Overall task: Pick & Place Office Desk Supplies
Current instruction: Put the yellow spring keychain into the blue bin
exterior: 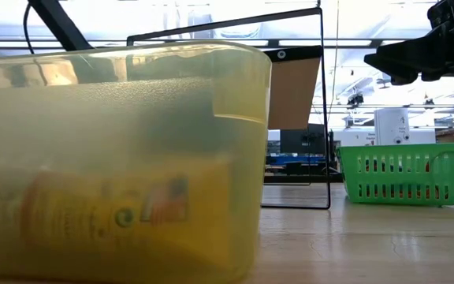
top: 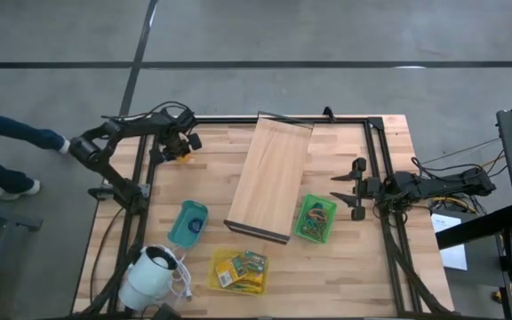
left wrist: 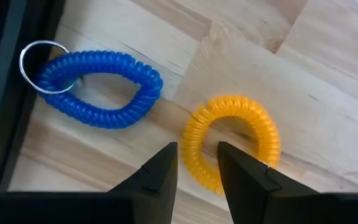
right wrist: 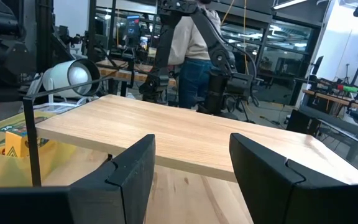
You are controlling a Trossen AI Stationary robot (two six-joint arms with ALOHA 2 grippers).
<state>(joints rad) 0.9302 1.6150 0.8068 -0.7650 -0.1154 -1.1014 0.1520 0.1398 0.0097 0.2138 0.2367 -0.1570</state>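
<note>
**Orange coil between left fingers, not yet lifted**

Orange spiral coil ring lies flat on the wooden desk, upper left of the high view, next to a blue coil ring with a metal keyring. Left end effector is low over it, fingers partly open, one finger inside the loop and one outside, straddling the near side of the coil. Contact can't be confirmed; the coil looks to be resting on the desk, so no secure grip yet.

Right end effector is half open and holds nothing, parked at right centre of the high view, facing the pale wooden board.

Progress, judged: partly done. Green basket already holds small items, yellow bin holds packets, teal tray holds something unclear. Left to do: both coil rings are still out on the desk.
</note>
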